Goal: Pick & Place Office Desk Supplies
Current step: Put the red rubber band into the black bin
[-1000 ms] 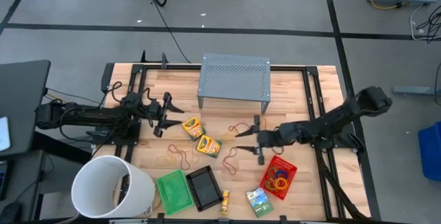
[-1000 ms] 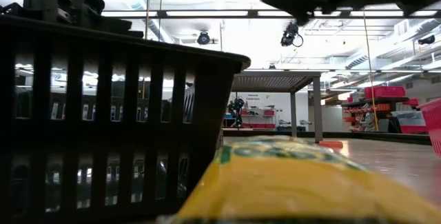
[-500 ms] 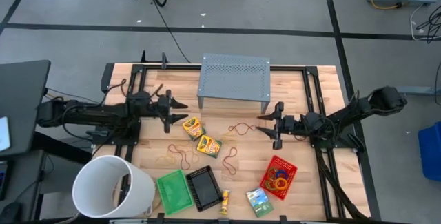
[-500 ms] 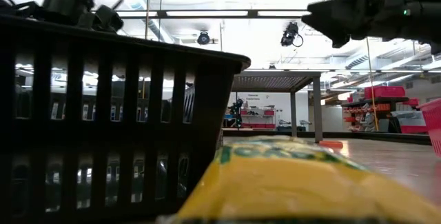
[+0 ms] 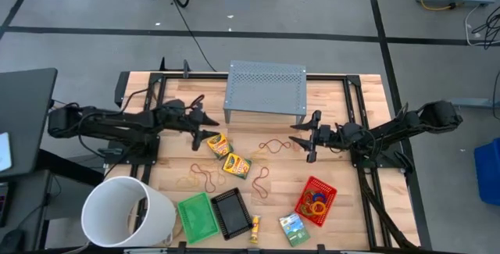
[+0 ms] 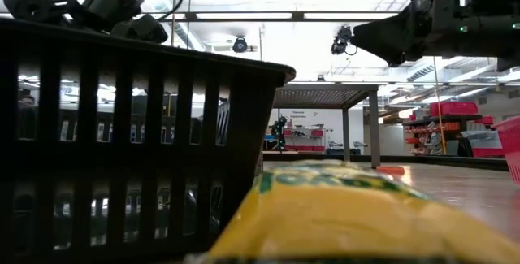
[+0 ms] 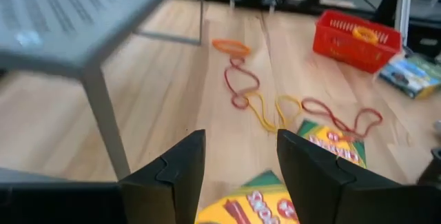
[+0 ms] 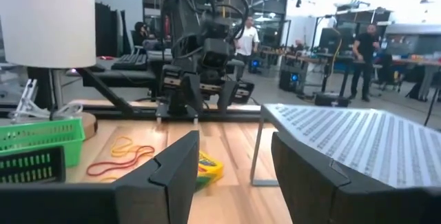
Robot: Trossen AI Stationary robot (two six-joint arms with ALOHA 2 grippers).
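Left hand hovers over the wooden surface, just above the nearer crayon box — fingers spread apart with nothing between them, the box's yellow top showing in the gap in the wrist view. Second crayon box lies just beside the first, toward the front edge. Right hand hangs mid-surface on the right side, jaws wide, empty, pointed across at the left arm; an orange rubber band lies on the wood just in front of it.

More bands: a brown one right of the second box, a brown and yellow tangle near the front left. Red mesh tray sits front right with coloured rings inside. Green tray and black tray stand side by side at the front edge, touching or nearly so. Yellow glue stick lies just right of the black tray, and a small green-blue box sits further right, below the red tray.

Grey perforated stand at the back centre. Big white bucket at the front left corner. Low view is mostly blocked by the black tray wall and the glue stick — both arms show only at the top. People stand in the room beyond, seen in the right wrist view.
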